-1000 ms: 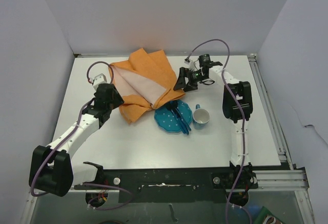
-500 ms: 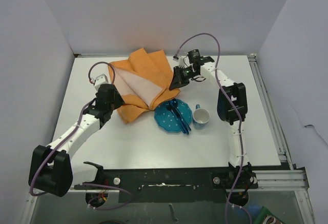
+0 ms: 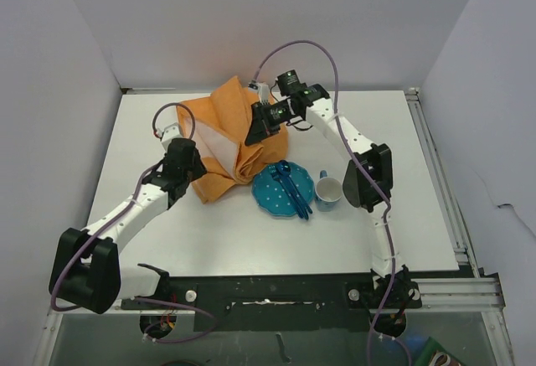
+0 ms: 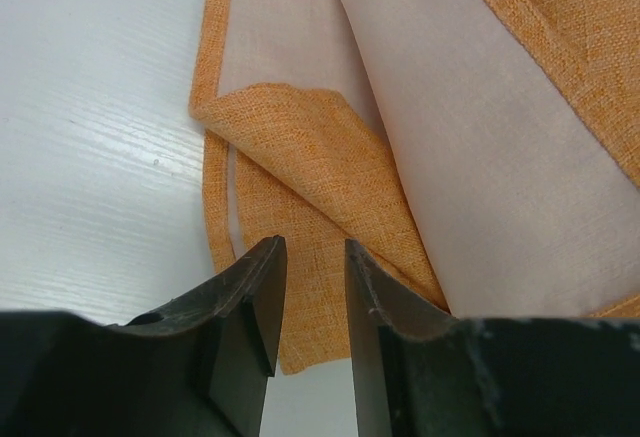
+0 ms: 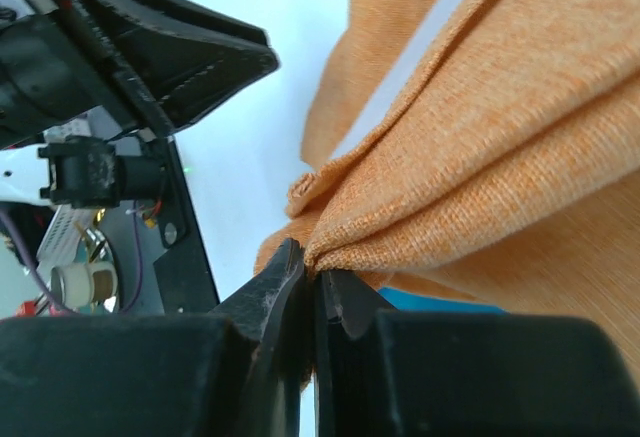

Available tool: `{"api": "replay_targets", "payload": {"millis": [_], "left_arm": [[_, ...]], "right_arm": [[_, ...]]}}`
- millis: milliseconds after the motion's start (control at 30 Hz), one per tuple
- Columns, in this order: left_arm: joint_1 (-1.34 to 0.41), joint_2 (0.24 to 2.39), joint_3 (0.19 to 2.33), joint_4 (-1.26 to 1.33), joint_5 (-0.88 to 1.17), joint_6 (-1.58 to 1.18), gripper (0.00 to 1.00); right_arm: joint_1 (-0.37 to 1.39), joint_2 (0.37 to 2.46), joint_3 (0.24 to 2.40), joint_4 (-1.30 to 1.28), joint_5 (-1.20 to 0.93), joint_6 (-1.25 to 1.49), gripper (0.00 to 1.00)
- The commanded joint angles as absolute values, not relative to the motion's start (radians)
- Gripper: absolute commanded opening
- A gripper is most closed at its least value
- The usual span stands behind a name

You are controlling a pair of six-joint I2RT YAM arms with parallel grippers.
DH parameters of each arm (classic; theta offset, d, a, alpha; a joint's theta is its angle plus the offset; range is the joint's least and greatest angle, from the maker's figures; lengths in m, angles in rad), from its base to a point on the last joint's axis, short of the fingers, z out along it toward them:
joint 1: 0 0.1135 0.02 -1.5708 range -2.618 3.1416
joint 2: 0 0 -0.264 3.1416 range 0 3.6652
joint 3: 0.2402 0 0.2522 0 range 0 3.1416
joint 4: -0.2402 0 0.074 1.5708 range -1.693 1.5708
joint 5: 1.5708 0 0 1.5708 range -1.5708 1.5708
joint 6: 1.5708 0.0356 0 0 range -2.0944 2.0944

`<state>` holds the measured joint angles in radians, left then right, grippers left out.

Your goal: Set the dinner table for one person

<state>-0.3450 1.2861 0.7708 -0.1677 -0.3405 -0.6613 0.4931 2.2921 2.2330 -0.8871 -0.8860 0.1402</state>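
I see white dinner table filling middle of top view. On it, at upper middle, orange cloth, bunched up. My right claw pressed together, pinching fold of orange cloth. My left claw over cloth's lower left edge, fingers a little apart. Just below cloth: blue dotted plate with blue cutlery on it. Blue mug just right of plate.

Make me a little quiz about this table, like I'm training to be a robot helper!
1. True or false: the mug stands on the table, beside the plate.
2. Which jaws pinch the cloth? A, left jaws. B, right jaws.
3. Fill in: the blue cutlery lies on the ____.

Key: 1 true. 2 B. 3 plate.
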Motion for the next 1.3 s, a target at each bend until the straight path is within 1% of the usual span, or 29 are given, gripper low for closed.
{"api": "replay_targets", "payload": {"millis": [0,333,367,400,433,467,500,567,600,633,700,800,967,1167,1267], "left_arm": [[-0.361,1.285,0.83,-0.122,-0.366,-0.675,0.29],[-0.384,1.251,0.814,-0.132,-0.407,-0.695,0.25],[-0.386,1.249,0.812,-0.134,-0.412,-0.698,0.24],[-0.388,1.247,0.811,-0.137,-0.42,-0.699,0.24],[-0.391,1.244,0.812,-0.141,-0.425,-0.702,0.24],[-0.393,1.242,0.813,-0.146,-0.432,-0.701,0.24],[-0.395,1.24,0.816,-0.151,-0.438,-0.703,0.23],[-0.397,1.235,0.819,-0.158,-0.45,-0.704,0.23],[-0.398,1.234,0.821,-0.159,-0.453,-0.704,0.24],[-0.399,1.23,0.823,-0.159,-0.455,-0.704,0.24],[-0.4,1.226,0.826,-0.152,-0.454,-0.701,0.25],[-0.4,1.223,0.837,-0.148,-0.432,-0.698,0.27],[-0.411,1.203,0.848,-0.125,-0.379,-0.7,0.27],[-0.42,1.196,0.861,-0.104,-0.34,-0.705,0.27],[-0.42,1.198,0.851,-0.073,-0.314,-0.705,0.27]], "right_arm": [[0.547,2.305,2.259,-0.894,-1.057,0.119,0.0],[0.639,2.435,2.3,-0.822,-1.141,0.143,0.0],[0.646,2.443,2.298,-0.816,-1.152,0.143,0.02],[0.652,2.447,2.296,-0.816,-1.16,0.136,0.29],[0.657,2.448,2.288,-0.814,-1.168,0.127,0.53],[0.66,2.443,2.279,-0.811,-1.169,0.118,0.65],[0.661,2.433,2.266,-0.807,-1.169,0.109,0.73],[0.663,2.408,2.239,-0.794,-1.174,0.096,0.79],[0.662,2.396,2.23,-0.791,-1.173,0.094,0.85],[0.663,2.386,2.227,-0.797,-1.167,0.089,0.89],[0.662,2.369,2.229,-0.818,-1.156,0.07,0.91],[0.663,2.344,2.229,-0.855,-1.108,0.049,0.91],[0.684,2.258,2.22,-0.882,-1.059,0.034,0.91],[0.7,2.158,2.225,-0.883,-1.056,0.034,0.92],[0.69,2.117,2.206,-0.902,-0.968,0.008,0.93]]}}
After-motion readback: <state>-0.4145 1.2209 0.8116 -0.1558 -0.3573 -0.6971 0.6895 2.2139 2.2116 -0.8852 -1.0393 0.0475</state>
